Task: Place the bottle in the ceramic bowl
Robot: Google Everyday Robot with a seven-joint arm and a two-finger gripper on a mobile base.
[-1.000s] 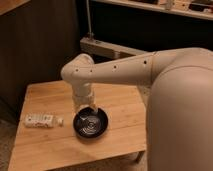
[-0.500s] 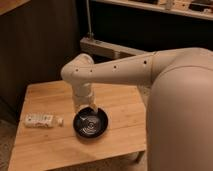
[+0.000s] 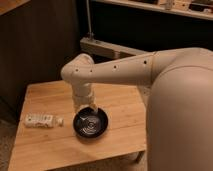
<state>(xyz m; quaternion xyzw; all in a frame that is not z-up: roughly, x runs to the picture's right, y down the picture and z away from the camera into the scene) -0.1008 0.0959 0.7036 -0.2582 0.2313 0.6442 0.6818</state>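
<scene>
The bottle (image 3: pixel 41 120) lies on its side near the left edge of the wooden table (image 3: pixel 125 127), with its white cap pointing right toward the bowl. To its right, at the middle of the table, sits the glossy black ceramic bowl (image 3: pixel 90 124), with nothing in it. My gripper (image 3: pixel 88 108) hangs from the white arm, pointing down just over the bowl's far rim. It is open and holds nothing. The bottle is a short way to the gripper's left and apart from it.
My large white arm (image 3: pixel 125 72) and body (image 3: pixel 182 115) fill the right side and hide the table's right end. A dark wall panel stands behind the table, and a grey shelf rail (image 3: pixel 107 48) runs behind the arm. The floor shows at the lower left.
</scene>
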